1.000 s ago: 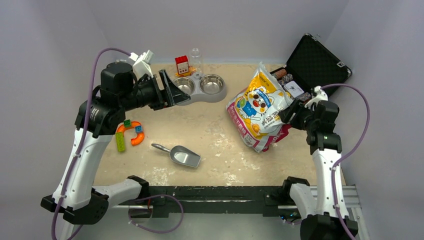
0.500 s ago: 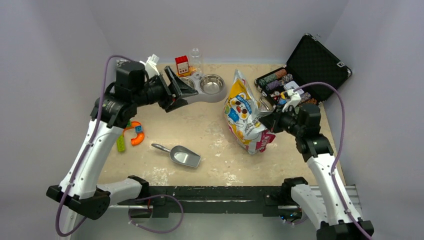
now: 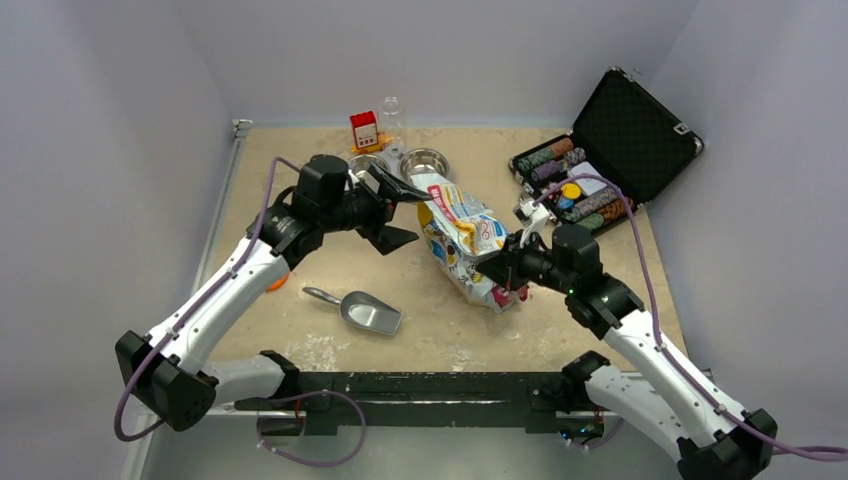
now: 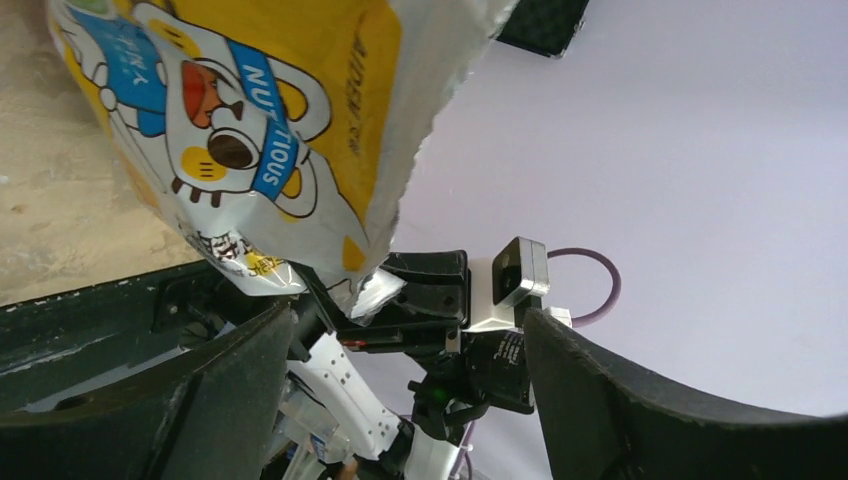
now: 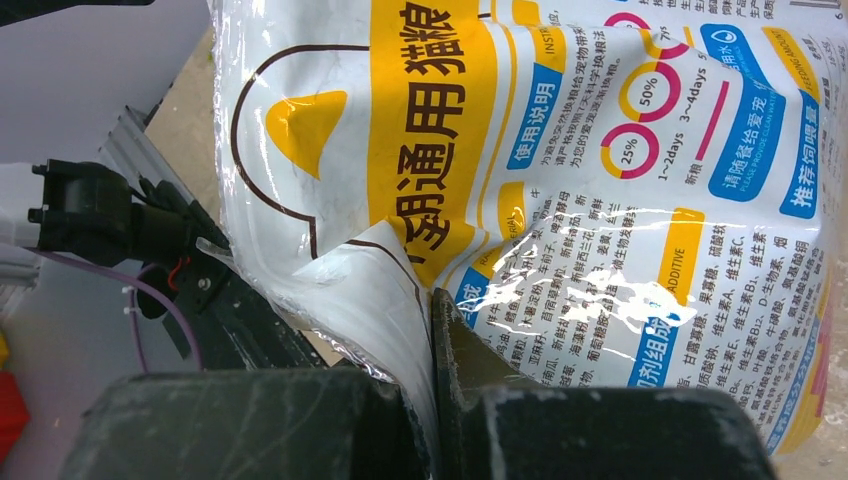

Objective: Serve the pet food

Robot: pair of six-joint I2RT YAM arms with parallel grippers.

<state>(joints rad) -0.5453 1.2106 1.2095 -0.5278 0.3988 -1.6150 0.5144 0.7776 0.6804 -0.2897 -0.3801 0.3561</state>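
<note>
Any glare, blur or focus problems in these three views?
Right wrist: white glare streaks across the glossy bag, washing out some print; its own jaws at the bottom edge are soft. Left wrist: bag print sharp, the dark jaws in the foreground blurred and underexposed against the bright wall. Top external: even light, soft shadows, no glare.

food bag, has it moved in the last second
Yes. The food bag has shifted left, away from the open chip case and closer to the metal bowls.
</note>
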